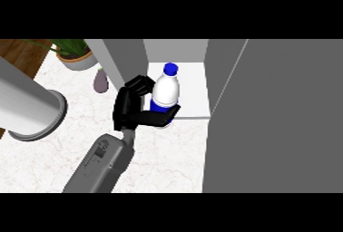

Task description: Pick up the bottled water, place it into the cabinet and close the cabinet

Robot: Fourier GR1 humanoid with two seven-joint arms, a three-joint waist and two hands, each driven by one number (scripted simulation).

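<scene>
Presently the placing step is in hand: the left hand (137,106) has its fingers (142,84) and thumb curled round the bottled water (165,90), grasping it about the lower body, so that the blue cap rises clear above the fingers and the white shoulder stands just beyond them. The bottle is upright and sits at the mouth of the cabinet (194,81), over the pale cabinet floor whose front lip lies just below the thumb; whether its base touches that floor cannot be told. The open cabinet door (275,122) stands as a broad grey panel to the far side of the bottle from the fingers. Behind the knuckles, on the marble worktop (167,158), lie an aubergine (100,81) and, further out, a potted plant (75,56). The right hand is not shown. By judgement, the next move calls for carrying the bottle deeper inside, setting it down upright, uncurling the fingers, withdrawing without tipping it, then swinging the door shut.
</scene>
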